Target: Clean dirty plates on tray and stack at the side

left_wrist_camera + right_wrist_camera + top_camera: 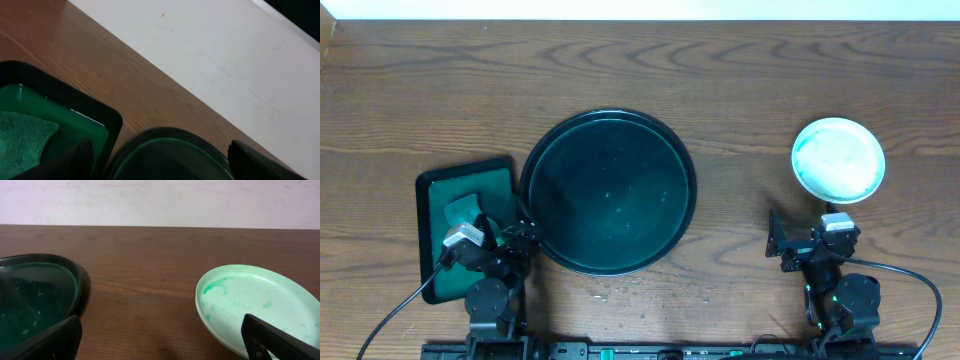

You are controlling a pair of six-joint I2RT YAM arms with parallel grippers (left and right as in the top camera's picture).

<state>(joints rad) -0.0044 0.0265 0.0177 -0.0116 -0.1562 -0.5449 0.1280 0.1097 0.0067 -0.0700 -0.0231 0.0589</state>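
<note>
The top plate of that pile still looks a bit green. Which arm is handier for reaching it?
The right hand, open, sits close to the plates; the left hand is over the tray, by the sponge.

text: none legible; labels: none; brands: none; numbers: none; signs: none

**Sponge tray at the table's left**

A small rectangular green tray (455, 185) with a dark rim lies on the wooden table (740, 80), left of centre. A green sponge (461, 207) rests inside it. Pale specks (610, 295) dot the wood nearby. A white wall (640, 9) borders the far edge.
</note>
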